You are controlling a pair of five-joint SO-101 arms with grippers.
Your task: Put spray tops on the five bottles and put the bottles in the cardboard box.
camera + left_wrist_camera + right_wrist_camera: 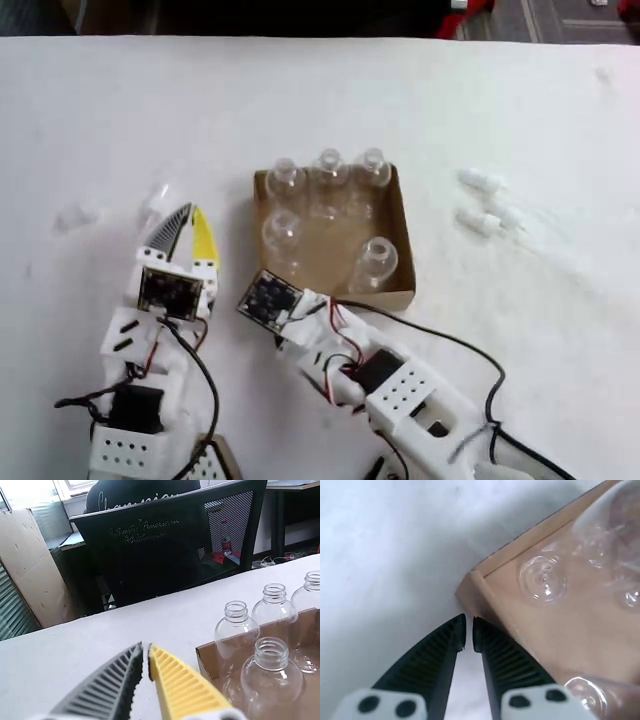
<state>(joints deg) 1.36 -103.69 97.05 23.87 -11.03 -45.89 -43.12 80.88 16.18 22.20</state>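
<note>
Five clear, round bottles (286, 182) are standing in the shallow cardboard box (406, 255). The ribbed left gripper (145, 655) and right gripper (469, 632) are sitting pinched together, empty.

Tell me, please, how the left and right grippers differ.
The left gripper has one grey and one yellow finger; the right gripper has two black ones. The left gripper is beside the box, clear of it; the right gripper points down at the box's corner. Both are shut and empty.

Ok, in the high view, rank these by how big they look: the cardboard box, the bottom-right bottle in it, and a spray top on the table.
1. cardboard box
2. bottom-right bottle
3. spray top, clearly smallest
</note>
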